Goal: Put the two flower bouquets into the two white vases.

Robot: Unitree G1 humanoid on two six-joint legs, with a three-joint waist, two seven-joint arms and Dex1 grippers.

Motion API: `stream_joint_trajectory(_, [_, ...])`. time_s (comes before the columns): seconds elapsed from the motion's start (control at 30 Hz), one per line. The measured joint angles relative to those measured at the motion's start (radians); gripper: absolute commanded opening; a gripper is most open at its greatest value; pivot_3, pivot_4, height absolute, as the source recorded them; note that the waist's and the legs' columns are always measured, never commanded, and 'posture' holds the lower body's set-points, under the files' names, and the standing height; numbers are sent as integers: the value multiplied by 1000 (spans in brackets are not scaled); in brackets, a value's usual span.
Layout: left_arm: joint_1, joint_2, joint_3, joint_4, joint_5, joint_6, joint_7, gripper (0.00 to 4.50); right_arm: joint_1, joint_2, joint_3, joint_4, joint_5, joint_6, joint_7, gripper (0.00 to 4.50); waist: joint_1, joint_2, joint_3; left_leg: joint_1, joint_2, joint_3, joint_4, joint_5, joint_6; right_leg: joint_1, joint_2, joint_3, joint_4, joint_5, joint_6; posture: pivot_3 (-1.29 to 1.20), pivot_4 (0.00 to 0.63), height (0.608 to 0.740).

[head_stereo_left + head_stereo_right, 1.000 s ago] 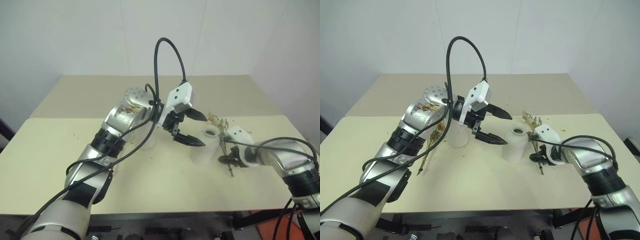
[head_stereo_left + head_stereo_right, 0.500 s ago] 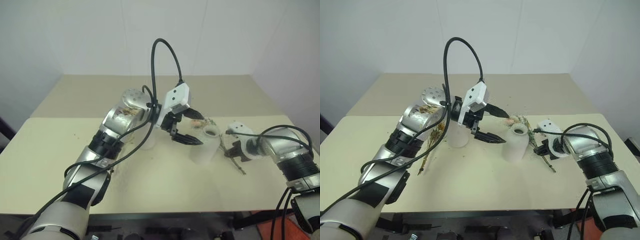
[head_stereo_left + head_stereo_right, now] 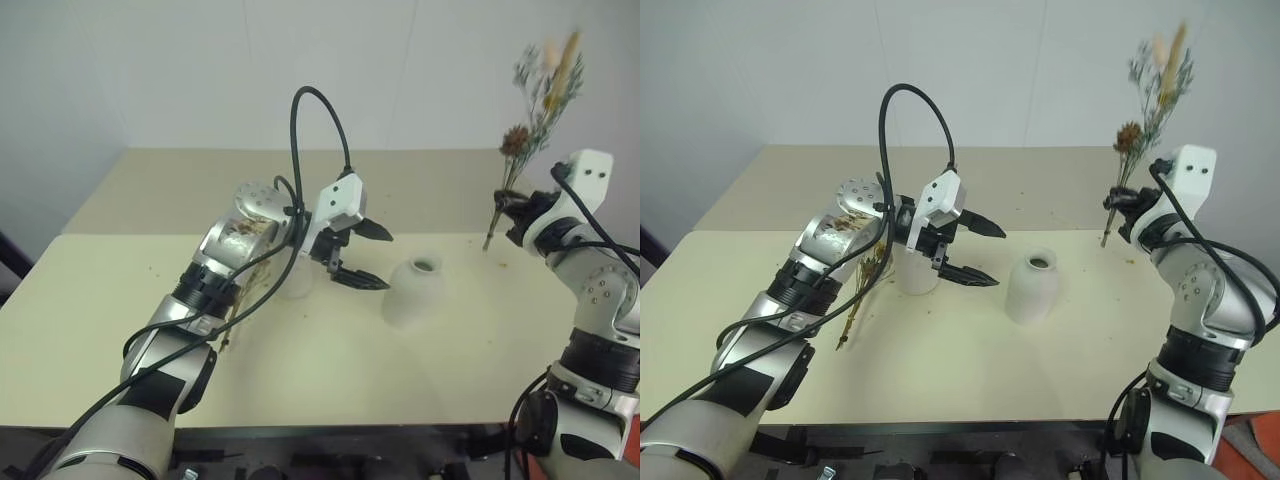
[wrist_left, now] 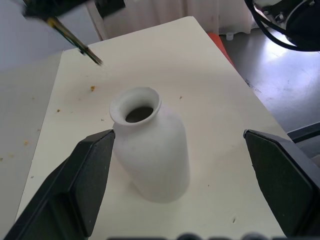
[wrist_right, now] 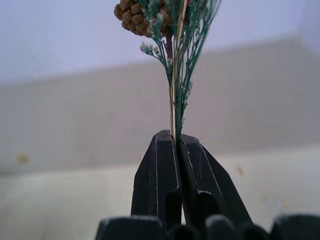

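My right gripper (image 3: 505, 206) is raised at the right, shut on the stems of the smaller mixed bouquet (image 3: 540, 90), which stands upright in the air. In the right wrist view its fingers (image 5: 160, 170) pinch the green stems below the pinecone (image 5: 131, 12). The squat white vase (image 3: 412, 290) stands mid-table. My left gripper (image 3: 386, 261) hangs open just left of it, with fingers (image 4: 85, 180) wide, pointing toward the vase (image 4: 150, 150) and apart from it. The taller white vase (image 3: 915, 272) stands behind my left wrist. The yellow-orange bouquet (image 3: 862, 290) lies on the table under my left arm.
The beige table (image 3: 330, 370) carries small flower crumbs around the vases. Its right edge runs below my right arm. A seam crosses the table behind the vases, and a white wall stands at the back.
My right gripper has shut on the mixed bouquet and lifted it off the table beside the squat vase, swinging it upright. My left gripper has stayed open by the vase.
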Motion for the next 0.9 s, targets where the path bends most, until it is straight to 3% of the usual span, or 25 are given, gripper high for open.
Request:
stream_joint_trajectory(0.13, [0, -20, 0, 20, 14, 14, 15, 4500, 4, 35, -48, -102, 122, -33, 18, 10, 1, 0, 0, 0, 0, 0, 0, 0, 0, 0, 0, 0, 0, 0, 0, 0, 150, 740])
stream_joint_trajectory(0.3, [0, -62, -18, 20, 59, 87, 86, 4500, 77, 51, -15, -202, 231, -48, 50, 10, 1, 0, 0, 0, 0, -1, 0, 0, 0, 1, 0, -1, 0, 0, 0, 0, 150, 740])
stream_joint_trajectory(0.63, [0, -80, -21, 16, 80, 146, 128, 4500, 247, 52, 147, -299, 266, -109, 65, 10, 0, 0, 0, 1, 0, 0, 0, 0, 0, 1, 0, 0, 0, 0, 0, 0, 150, 740])
stream_joint_trajectory(0.9, [0, -79, -21, 7, 80, 159, 133, 4500, 311, 50, 194, -308, 261, -163, 57, 10, -1, 0, 0, 1, 0, 0, 0, 0, 0, 1, 0, 0, -1, 0, 0, 0, 150, 740])
